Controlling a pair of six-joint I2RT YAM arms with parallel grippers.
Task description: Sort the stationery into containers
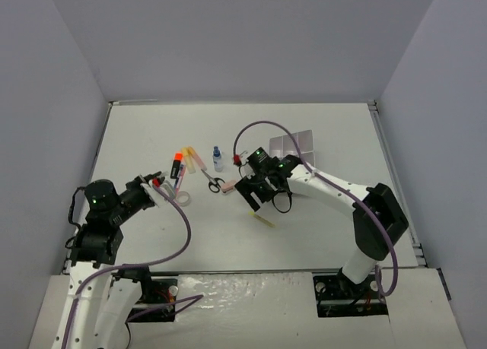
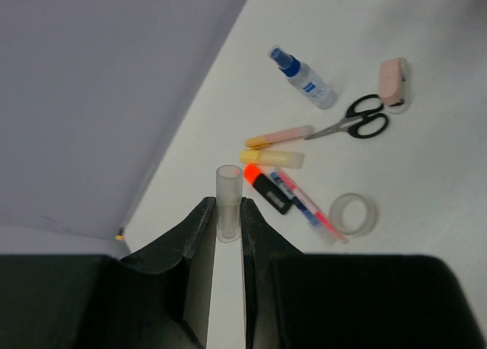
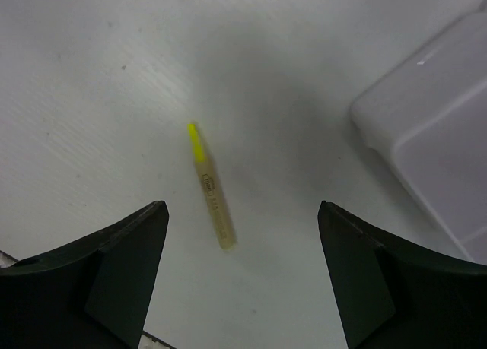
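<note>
Stationery lies in two places on the white surface. A yellow-tipped stick lies flat and alone under the right hand, whose fingers stand wide apart on either side of it and touch nothing. In the right wrist view the stick's long axis runs diagonally, with the bright yellow tip to the upper left and the blunt pale end to the lower right. A corner of the white organiser tray sits near on the right, apart from the stick.

The left hand is clamped on a clear tube, which points straight out past the fingertips.

Beyond it the other items form a loose cluster:
- A pink highlighter and a yellow highlighter lie nearly parallel across the view.
- An orange highlighter slants toward the lower right.
- The tape ring lies flat near the orange highlighter.
- The black-handled scissors point their blades left at the pink highlighter.
- The pink eraser lies just past the scissor handles.
- The spray bottle stands upright, blue cap to the upper left.
</note>
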